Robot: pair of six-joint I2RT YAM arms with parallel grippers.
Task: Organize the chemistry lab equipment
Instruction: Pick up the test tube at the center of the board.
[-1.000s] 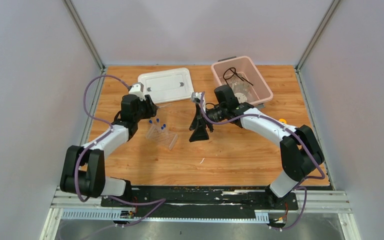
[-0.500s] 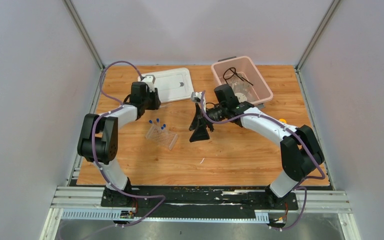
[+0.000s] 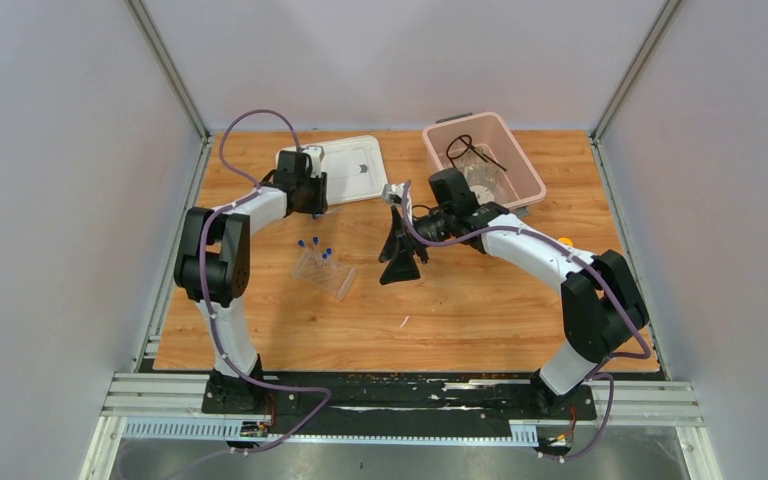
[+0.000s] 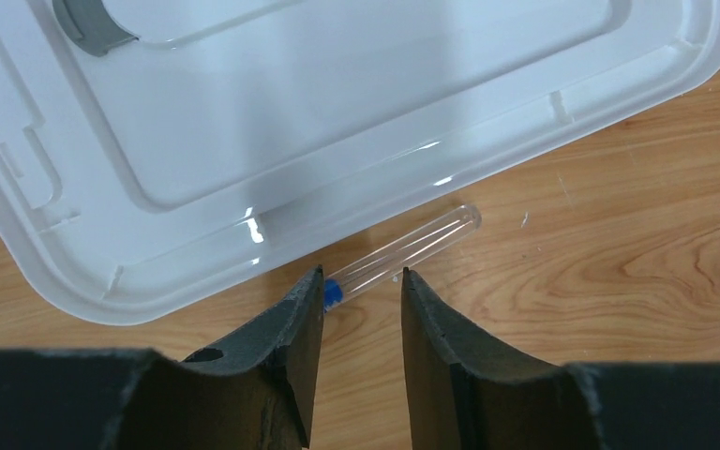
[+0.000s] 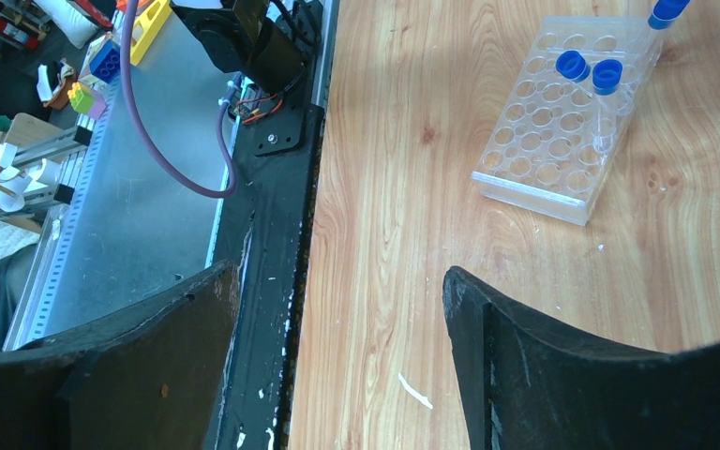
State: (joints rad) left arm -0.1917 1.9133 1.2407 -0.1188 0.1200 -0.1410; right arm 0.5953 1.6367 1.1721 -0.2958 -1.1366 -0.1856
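Black wedge-shaped fingers of the left hand stand apart and hold nothing, poised over the capped end of a blue-capped tube. The tube lies flat on the wooden worktop, just beside the edge of the white lid and running roughly along it. I judge the tube very light, rigid and thin-walled, with a smooth round body that could roll or squirt out of a pinch. Whether it is glass or plastic cannot be told, so it is best treated as breakable. The best hold looks to be across the barrel a little up from the cap, squeezed gently, with the fingers square to its slant. The lid's raised rim leaves little room on that side. The lid is glossy moulded plastic with stepped ridges and a grey latch. Nearer the arm bases than the lid sits the clear tube rack, a stiff transparent block of round wells carrying a few more capped tubes upright. The right hand, off the lid's corner, hangs wide apart and empty.
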